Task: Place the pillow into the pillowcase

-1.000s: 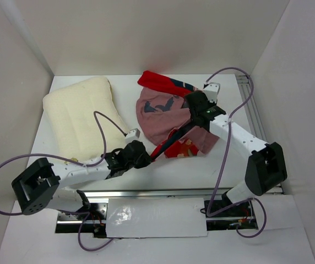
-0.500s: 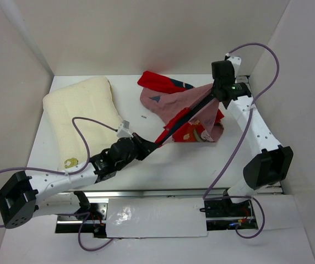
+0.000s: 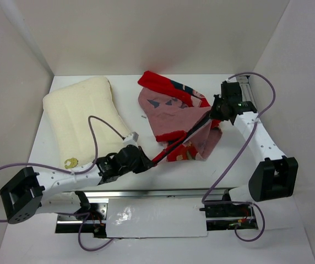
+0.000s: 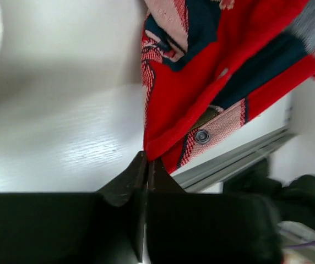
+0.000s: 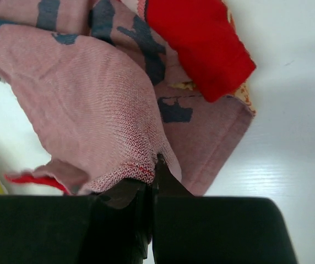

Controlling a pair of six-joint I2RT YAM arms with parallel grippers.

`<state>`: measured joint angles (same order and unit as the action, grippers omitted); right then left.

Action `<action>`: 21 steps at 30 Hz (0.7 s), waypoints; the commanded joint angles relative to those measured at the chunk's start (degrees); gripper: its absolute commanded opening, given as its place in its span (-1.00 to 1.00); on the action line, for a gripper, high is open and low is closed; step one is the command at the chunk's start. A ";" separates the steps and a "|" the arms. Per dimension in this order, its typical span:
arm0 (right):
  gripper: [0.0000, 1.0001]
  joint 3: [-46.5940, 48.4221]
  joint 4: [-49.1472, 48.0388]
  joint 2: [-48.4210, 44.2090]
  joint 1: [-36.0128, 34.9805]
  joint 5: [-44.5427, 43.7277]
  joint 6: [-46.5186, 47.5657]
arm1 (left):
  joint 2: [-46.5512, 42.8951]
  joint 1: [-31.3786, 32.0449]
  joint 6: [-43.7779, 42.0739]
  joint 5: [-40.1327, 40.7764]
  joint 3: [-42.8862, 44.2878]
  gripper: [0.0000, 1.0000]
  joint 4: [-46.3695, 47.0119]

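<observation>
Pillowcase [image 3: 171, 107] is thin, limp, light cloth, center-right on the table; your left gripper [image 3: 151, 159] and right gripper [image 3: 212, 114] each pinch its hem, the best hold; soft pillow [image 3: 83, 118] lies far left

**Bright, flat light; near edge blurred**

From above, light is even: the flat white desk [image 3: 201, 176] and walls nearly wash out, shadows faint. The glossy white plastic sheet [image 3: 156, 217] at 6 o'clock carries glare. In the left wrist view the black left claw [image 4: 146, 162] at 6 o'clock blurs; grey shadow lies toward 10 o'clock. The right wrist view shows the weave of the pink-and-red fabric pillowcase [image 5: 91, 99] sharply.
</observation>
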<state>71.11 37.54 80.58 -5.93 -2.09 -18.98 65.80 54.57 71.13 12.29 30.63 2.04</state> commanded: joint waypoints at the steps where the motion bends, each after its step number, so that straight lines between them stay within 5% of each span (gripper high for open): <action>1: -1.00 0.71 -15.23 -4.11 1.03 -8.00 1.23 | 4.67 1.33 -12.94 -2.71 1.26 -0.68 -21.38; 2: -1.00 0.09 -13.82 -4.89 -0.03 -9.24 0.53 | 5.56 1.33 -13.99 -2.02 2.23 -0.43 -22.95; 3: -1.00 -0.79 -11.29 -6.03 -1.96 -11.69 0.00 | 6.26 1.33 -14.70 -2.01 4.24 0.02 -22.96; 6: -0.97 -4.40 -8.89 -9.19 -4.25 -13.46 0.00 | 7.59 1.86 -19.51 -0.08 8.63 0.44 -23.58; 7: -0.97 -4.92 -7.76 -10.08 -5.48 -13.47 0.00 | 7.59 1.86 -21.46 -0.08 9.96 0.99 -23.58; 15: -0.97 -6.07 -7.22 -18.52 -9.53 -6.97 6.06 | 10.40 2.39 -31.40 4.75 18.67 1.00 -15.68; 21: -0.97 -5.02 -8.36 -20.11 -11.82 -3.54 4.83 | 17.60 2.39 -32.29 -4.27 25.61 1.00 -3.83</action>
<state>64.49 33.26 61.52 -16.78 -7.51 -14.81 80.25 56.69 41.10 12.45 52.73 -10.57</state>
